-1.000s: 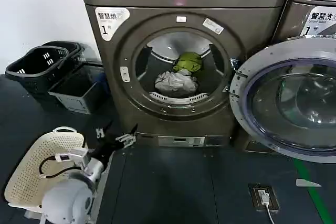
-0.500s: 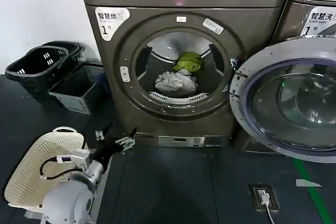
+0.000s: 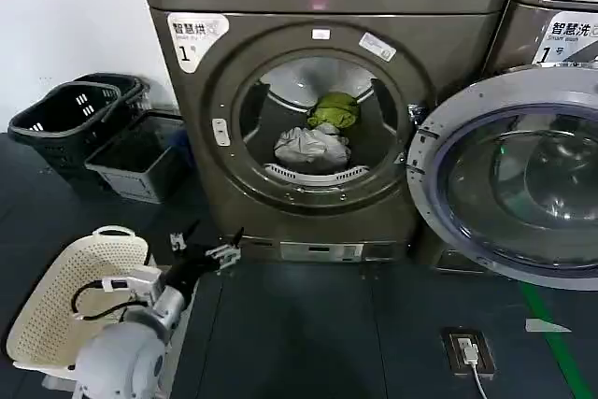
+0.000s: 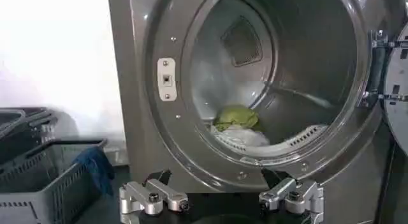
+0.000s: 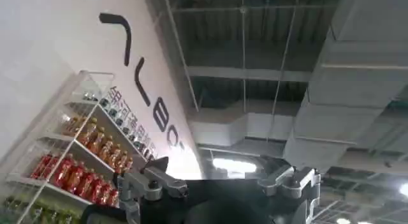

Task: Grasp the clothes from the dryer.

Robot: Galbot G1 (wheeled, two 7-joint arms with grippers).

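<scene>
The clothes [image 3: 318, 137] lay inside the dryer [image 3: 318, 119], on the drum floor just behind the porthole's lower rim: the whitish piece [image 3: 312, 149] nearer, the yellow-green piece [image 3: 335, 110] touching it on the far side. The left tool [image 3: 205, 246] hung well above the floor, at about the porthole's height, before the dryer's left side, released with its fingers spread wide and holding nothing. It stood outside the porthole, at about the height of the clothes and to their left. In the left wrist view the two fingertips [image 4: 153, 198] framed the round opening, with the clothes [image 4: 239, 126] beyond them. The door [image 3: 509, 184] stood swung open to the right, leaving the porthole unblocked. A cream basket [image 3: 70, 301] sat on the floor just left of the left arm; dark baskets [image 3: 89, 128] stood farther left by the wall. The right tool [image 5: 220, 184] pointed up at a ceiling, fingers apart, empty.
</scene>
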